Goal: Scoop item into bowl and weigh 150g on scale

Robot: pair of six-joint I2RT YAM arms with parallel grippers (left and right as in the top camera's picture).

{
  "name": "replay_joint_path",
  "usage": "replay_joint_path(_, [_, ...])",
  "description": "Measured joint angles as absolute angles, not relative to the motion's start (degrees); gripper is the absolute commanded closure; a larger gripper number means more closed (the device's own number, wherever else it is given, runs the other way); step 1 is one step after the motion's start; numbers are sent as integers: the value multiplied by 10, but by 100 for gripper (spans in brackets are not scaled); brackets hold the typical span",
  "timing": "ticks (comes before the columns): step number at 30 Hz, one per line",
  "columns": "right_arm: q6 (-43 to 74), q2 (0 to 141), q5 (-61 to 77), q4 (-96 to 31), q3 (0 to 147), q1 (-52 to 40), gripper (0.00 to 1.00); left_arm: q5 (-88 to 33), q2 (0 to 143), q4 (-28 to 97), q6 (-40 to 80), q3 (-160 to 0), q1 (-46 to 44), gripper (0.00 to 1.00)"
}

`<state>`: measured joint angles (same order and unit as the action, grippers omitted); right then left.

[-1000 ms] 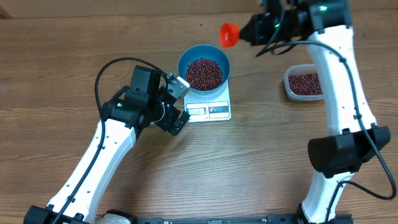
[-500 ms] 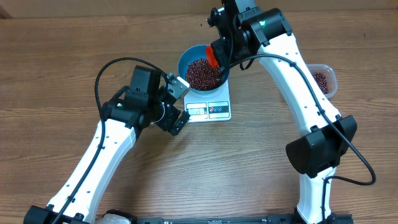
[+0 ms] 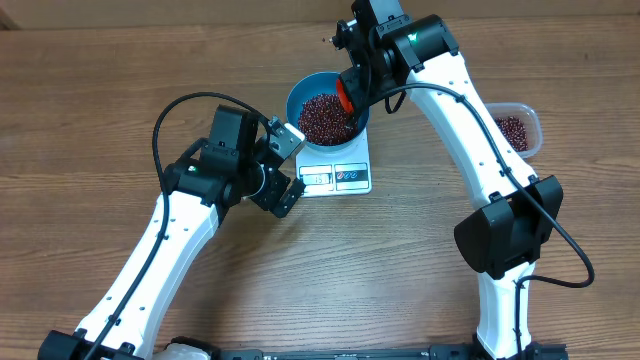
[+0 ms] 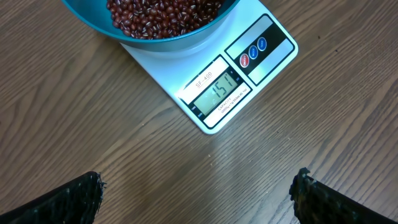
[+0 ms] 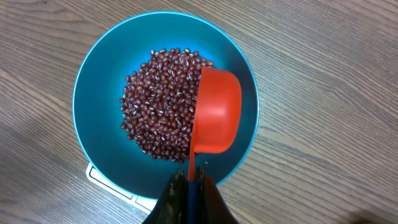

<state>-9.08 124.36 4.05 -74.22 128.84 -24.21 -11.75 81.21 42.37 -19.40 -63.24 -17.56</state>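
Running far-to-near, the scale (image 3: 345, 177) has its display (image 3: 317, 179) nearest.

A wooden table (image 3: 90, 90) fills the view, brown with long grain running left to right, evenly lit with soft shadows. Along the far edge runs a paler strip (image 3: 200, 10), perhaps a wall or board.

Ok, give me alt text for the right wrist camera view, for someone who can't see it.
The right hand holds an orange-red scoop over a blue bowl of red-brown beans. The bowl sits on a white scale, on a wooden table.
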Motion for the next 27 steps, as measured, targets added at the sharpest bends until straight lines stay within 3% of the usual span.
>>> replay_joint_path(27, [-92,1283,43,-727,1288,-242,96,-117,812,424,-194,-632,-176,0])
